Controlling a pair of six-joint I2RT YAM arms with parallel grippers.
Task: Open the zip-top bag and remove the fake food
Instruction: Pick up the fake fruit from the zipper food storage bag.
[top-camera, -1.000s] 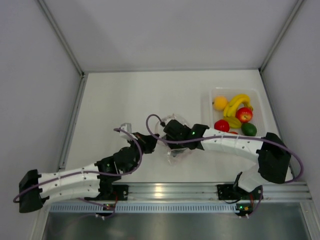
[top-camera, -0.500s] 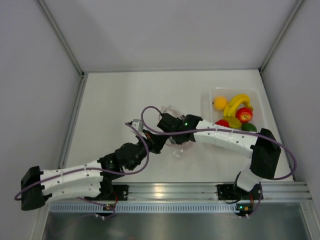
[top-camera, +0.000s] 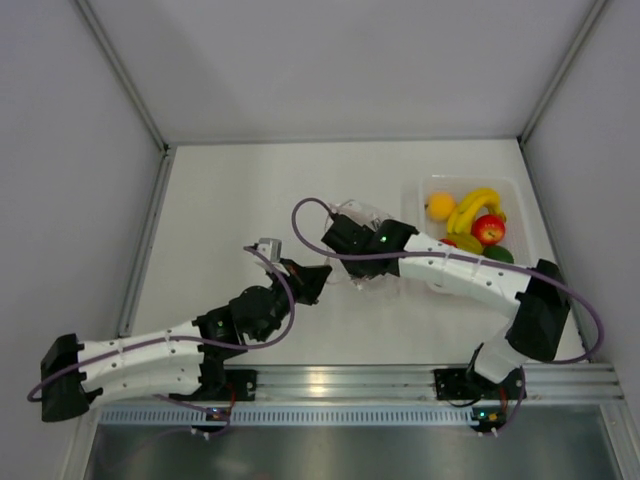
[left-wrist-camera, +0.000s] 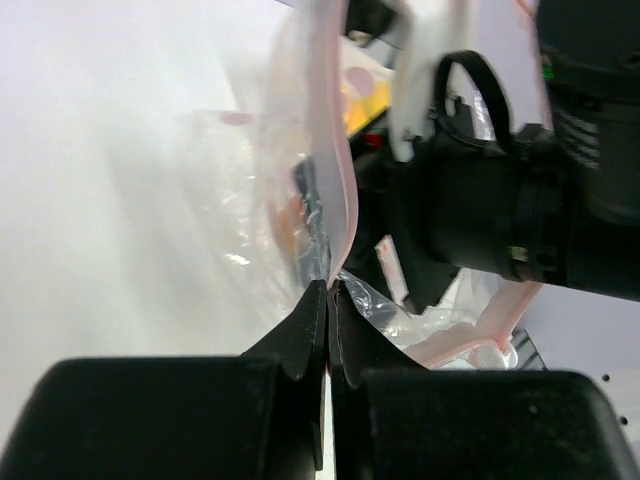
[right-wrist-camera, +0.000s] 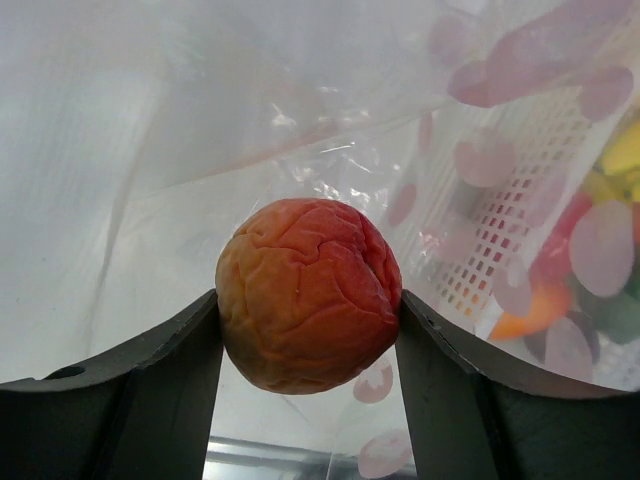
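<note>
The zip-top bag (left-wrist-camera: 285, 190) is clear crinkly film with a pink zip strip (left-wrist-camera: 338, 150) running up from my left gripper (left-wrist-camera: 328, 288), which is shut on the bag's edge. In the top view the bag (top-camera: 372, 284) lies mid-table between the left gripper (top-camera: 314, 279) and the right gripper (top-camera: 342, 236). My right gripper (right-wrist-camera: 305, 302) reaches into the bag and is shut on a wrinkled orange-red peach (right-wrist-camera: 308, 290), with bag film (right-wrist-camera: 200, 120) all around it.
At the right stands a clear tray (top-camera: 415, 200) holding bananas (top-camera: 472, 208), an orange (top-camera: 440, 206), a red apple (top-camera: 488, 230) and a green lime (top-camera: 499, 255). White walls enclose the table; a metal rail runs along the near edge.
My right gripper has swung left, then back toward the far right with the peach, dragging the bag along. The left gripper has followed slightly to the right, still pinching the bag.
</note>
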